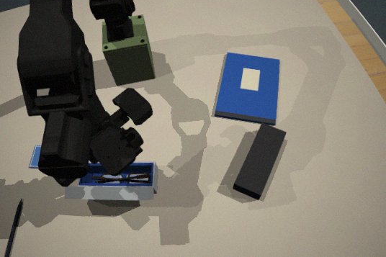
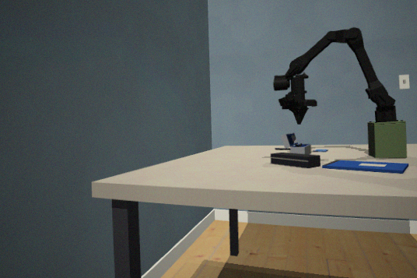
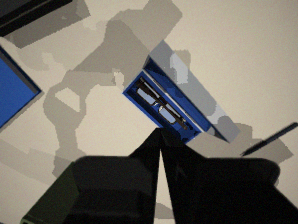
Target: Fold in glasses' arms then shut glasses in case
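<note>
The glasses case point(image 1: 115, 184) lies open near the table's front left, grey outside and blue inside. The dark-framed glasses point(image 1: 120, 176) lie flat inside it, and they also show in the wrist view point(image 3: 162, 104). The case's lid point(image 3: 195, 92) stands raised along one long side. My gripper point(image 2: 299, 120) is shut and empty, pointing down, well above the case point(image 2: 299, 148) and apart from it. In the wrist view the closed fingertips point(image 3: 160, 132) sit just below the case's near edge. In the top view the arm hides the case's left end.
A green base block point(image 1: 128, 50) carries the arm. A blue book with a white label point(image 1: 248, 87) and a black box point(image 1: 260, 160) lie to the right. A dark pen point(image 1: 14, 224) lies at the front left. A small blue card point(image 1: 34, 155) lies beside the case.
</note>
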Motion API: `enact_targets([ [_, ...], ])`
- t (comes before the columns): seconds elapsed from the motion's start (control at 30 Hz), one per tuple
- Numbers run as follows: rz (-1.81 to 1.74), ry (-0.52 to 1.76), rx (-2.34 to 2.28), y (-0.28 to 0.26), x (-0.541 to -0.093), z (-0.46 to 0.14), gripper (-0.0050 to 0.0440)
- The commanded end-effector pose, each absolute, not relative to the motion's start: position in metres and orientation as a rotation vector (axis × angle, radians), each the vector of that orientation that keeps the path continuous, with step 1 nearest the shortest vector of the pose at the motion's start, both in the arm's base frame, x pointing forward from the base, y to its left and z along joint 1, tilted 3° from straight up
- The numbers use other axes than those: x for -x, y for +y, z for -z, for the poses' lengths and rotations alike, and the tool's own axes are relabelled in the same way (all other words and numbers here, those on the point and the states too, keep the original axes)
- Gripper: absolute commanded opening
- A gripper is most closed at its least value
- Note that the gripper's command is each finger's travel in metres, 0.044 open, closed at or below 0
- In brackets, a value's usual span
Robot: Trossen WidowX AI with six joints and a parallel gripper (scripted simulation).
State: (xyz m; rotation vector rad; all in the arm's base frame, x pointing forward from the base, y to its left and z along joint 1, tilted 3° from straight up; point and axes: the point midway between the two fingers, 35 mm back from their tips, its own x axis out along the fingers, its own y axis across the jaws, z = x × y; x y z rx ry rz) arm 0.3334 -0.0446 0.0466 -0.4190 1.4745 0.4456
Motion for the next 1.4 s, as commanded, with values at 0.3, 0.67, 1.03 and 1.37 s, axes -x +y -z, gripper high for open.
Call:
enact_targets([
  [0.3,-0.754,1.383,0.74,-0.046,-0.333,-0.039,0.0],
  [0.67,-0.984,1.278,0.983,-0.046,-0.333,-0.035,0.0],
  [1.03,-1.257,1.109,1.274,-0.047,-0.333,-0.029,0.0],
  [1.37,-1.449,0.956,1.48,-0.047,-0.333,-0.025,0.0],
])
